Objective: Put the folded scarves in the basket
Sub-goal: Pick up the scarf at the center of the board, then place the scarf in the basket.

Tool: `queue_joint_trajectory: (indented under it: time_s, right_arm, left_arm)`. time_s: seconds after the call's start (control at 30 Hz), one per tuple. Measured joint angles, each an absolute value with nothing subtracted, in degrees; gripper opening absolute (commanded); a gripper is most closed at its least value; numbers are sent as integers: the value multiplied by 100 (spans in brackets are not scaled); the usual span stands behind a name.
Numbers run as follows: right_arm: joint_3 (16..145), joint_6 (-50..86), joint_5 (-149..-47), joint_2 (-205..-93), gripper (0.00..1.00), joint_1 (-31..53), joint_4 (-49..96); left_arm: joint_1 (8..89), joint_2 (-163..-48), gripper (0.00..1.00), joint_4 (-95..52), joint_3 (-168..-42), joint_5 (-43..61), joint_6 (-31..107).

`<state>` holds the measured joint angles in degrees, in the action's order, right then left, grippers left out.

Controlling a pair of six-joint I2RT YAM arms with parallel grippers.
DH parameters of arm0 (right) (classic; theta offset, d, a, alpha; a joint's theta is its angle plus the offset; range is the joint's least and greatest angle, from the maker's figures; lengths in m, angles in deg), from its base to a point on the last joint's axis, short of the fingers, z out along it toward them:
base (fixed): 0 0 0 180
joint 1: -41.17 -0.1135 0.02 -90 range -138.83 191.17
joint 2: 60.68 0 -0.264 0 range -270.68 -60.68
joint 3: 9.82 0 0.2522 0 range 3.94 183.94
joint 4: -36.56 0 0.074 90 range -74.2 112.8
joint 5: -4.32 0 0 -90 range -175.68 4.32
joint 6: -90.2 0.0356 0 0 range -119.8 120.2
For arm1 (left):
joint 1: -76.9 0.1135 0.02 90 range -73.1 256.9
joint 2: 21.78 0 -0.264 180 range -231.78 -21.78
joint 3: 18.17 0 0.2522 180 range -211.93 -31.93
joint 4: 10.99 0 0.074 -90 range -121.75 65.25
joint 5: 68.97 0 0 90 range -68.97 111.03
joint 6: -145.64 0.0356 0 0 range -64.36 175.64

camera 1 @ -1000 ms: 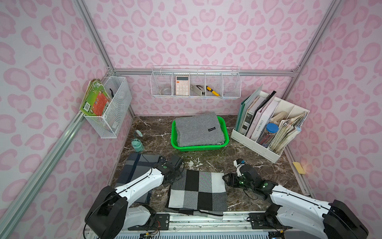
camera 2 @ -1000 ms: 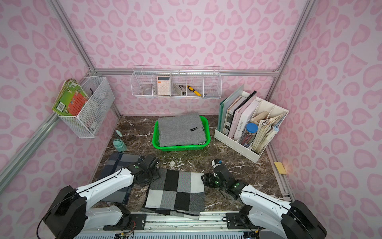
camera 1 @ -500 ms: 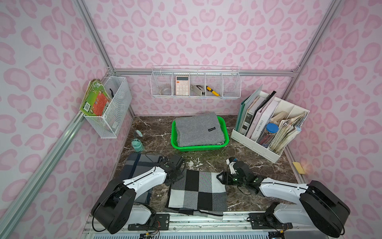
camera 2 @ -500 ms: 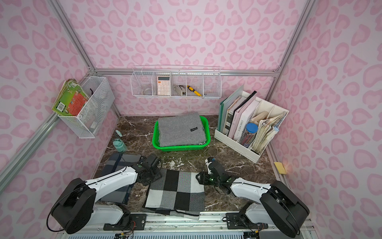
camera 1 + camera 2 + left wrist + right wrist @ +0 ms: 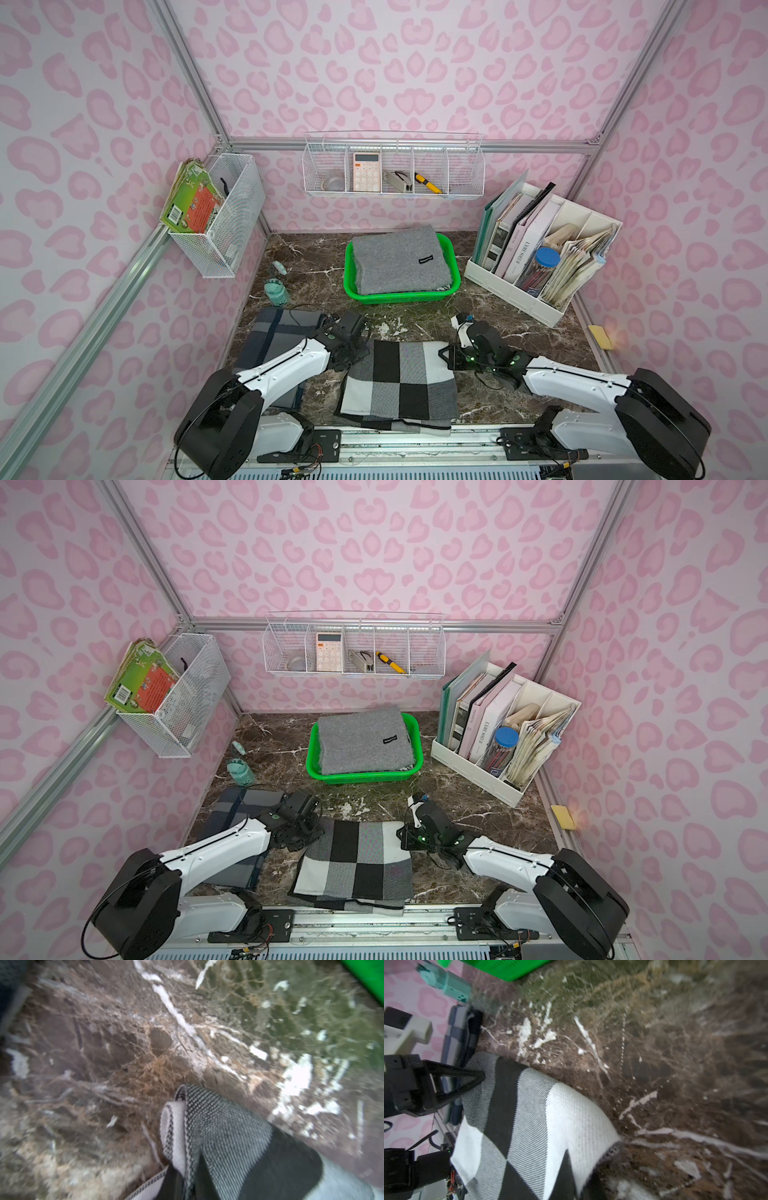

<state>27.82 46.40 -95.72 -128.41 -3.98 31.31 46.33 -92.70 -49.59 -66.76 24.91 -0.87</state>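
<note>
Pinching the checked scarf (image 5: 401, 382) at its two far corners, our left gripper (image 5: 356, 355) and right gripper (image 5: 448, 360) are clamped on cloth; we judge the carry not yet begun; folded in black, white and grey squares, it lies at the near edge of the marble table (image 5: 519, 332); the green basket (image 5: 399, 297) beyond already holds a grey folded cloth (image 5: 397, 259).

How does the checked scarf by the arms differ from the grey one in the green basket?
Pattern: the checked scarf is black, white and grey squares; the grey scarf is plain with a small black label.
Place: the checked scarf lies on the table; the grey scarf fills the basket.
Grip: the left hand and right hand pinch the checked scarf's far corners; nothing touches the grey scarf.
Both are folded.
</note>
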Motion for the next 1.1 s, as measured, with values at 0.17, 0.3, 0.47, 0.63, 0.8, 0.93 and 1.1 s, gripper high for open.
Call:
queue_joint_trajectory:
  time_s: [0.17, 0.3, 0.47, 0.63, 0.8, 0.93, 1.1]
  right_arm:
    - [3000, 4395, -9312, -11938, 0, -396, 2923]
    - [3378, 4135, -9080, -11708, 0, -365, 2670]
    - [4126, 3715, -8905, -11927, 0, -217, 2390]
    - [4838, 3309, -8912, -12382, 0, 183, 2244]
    - [5592, 2992, -9089, -12972, 0, 594, 2163]
    - [6220, 2828, -9262, -13553, 0, 964, 2134]
    - [7052, 2648, -9511, -14357, 0, 1331, 2147]
  left_arm:
    - [4616, -8126, 0, -5051, -6549, 2436, -13]
    - [4614, -7562, 0, -5108, -6674, 2441, 145]
    - [4614, -7311, 0, -5121, -7085, 2622, 462]
    - [4620, -7528, 0, -5064, -7592, 2904, 851]
    - [4717, -8216, 0, -5027, -8350, 3302, 1270]
    - [5079, -9007, 0, -4939, -9200, 3357, 1561]
    - [5597, -9980, 0, -4848, -10197, 3092, 1819]
